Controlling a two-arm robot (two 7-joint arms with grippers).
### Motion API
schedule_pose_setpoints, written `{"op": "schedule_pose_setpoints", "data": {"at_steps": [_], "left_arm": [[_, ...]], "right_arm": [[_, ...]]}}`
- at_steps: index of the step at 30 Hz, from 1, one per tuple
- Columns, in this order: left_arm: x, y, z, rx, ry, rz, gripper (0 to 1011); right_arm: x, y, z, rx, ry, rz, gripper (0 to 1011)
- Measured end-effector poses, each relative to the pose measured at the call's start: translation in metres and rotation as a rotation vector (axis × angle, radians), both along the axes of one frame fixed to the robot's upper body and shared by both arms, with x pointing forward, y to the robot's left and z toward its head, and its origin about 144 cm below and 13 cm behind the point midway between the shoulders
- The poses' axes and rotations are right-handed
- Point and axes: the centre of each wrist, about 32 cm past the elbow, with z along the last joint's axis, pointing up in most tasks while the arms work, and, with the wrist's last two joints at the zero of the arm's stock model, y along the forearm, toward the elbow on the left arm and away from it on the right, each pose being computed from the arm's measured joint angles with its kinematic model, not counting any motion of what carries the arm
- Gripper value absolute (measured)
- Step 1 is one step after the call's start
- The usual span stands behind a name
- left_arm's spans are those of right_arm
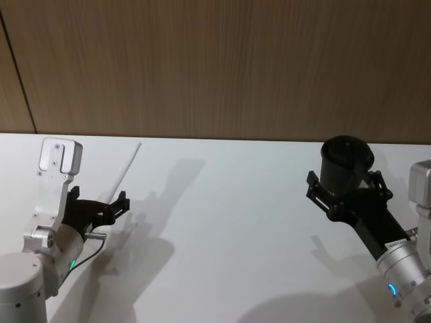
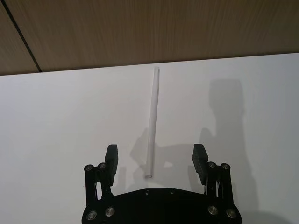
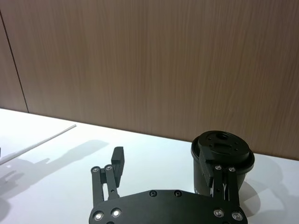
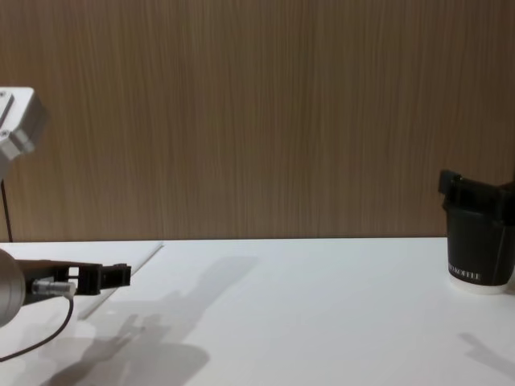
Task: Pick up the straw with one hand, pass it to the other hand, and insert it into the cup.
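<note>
The straw (image 1: 127, 169) lies flat on the white table (image 1: 236, 235) at the robot's left, its far end pointing toward the wood-panelled wall (image 1: 236, 67). In the left wrist view the straw (image 2: 152, 121) runs straight away from the camera, and its near end sits between the 2 fingers of the left gripper (image 2: 155, 158). Those fingers are spread wide, each well clear of the straw, so nothing is gripped. From the chest view the left gripper (image 4: 117, 275) hangs low, close over the table.

The cup (image 1: 347, 155) stands upright at the robot's right, lid on, white lettering low on its side (image 4: 479, 241). The right gripper (image 1: 345, 182) is at the cup with its fingers apart. In the right wrist view 1 finger (image 3: 211, 170) overlaps the front of the cup (image 3: 224, 149), and whether it touches cannot be told. Straw and cup are well apart.
</note>
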Motion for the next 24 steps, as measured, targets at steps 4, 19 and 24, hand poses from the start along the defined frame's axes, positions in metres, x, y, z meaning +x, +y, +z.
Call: {"op": "schedule_pose_setpoints", "data": {"at_steps": [4,19,24], "left_arm": [[0.0023,0.0006,-0.0039,-0.009,0.012,0.003,1000],[0.0086,0.0023,-0.0101,-0.046,0.045,0.010,1000],[0.0106,0.0031,-0.0107,-0.051,0.051,0.005,1000]], "right_arm": [[0.0000,0.0000,0.0000,0.000,0.000,0.000,1001],[0.0000,0.0000,0.0000,0.000,0.000,0.000,1001],[0.0000,0.0000,0.0000,0.000,0.000,0.000,1001]]}}
